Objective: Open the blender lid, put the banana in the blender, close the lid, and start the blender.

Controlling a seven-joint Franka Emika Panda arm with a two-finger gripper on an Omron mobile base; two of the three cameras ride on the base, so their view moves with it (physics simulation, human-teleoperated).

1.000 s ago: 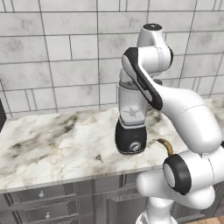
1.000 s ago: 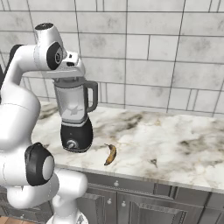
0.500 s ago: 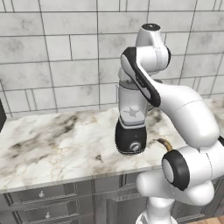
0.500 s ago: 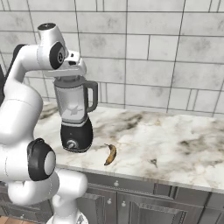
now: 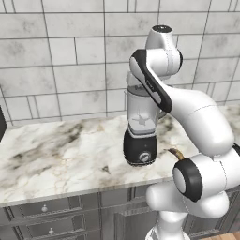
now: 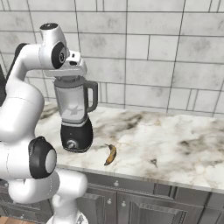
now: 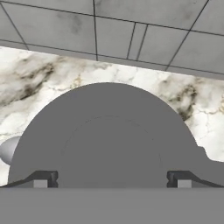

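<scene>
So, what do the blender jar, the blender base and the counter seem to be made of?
The jar looks like clear grey plastic or glass: the blade shows through its wall. The base seems glossy black plastic, with a silver, metal-looking knob. The counter looks like polished marble, pale with dark veins. All is rendered, so this is only appearance.

A blender (image 6: 75,118) is standing on a counter (image 6: 175,144), in front of a tiled wall (image 6: 153,57). A lid (image 7: 109,135) is sitting on the blender. A banana (image 6: 110,154) is lying just right of the blender's base, nearer the counter's front edge.
</scene>
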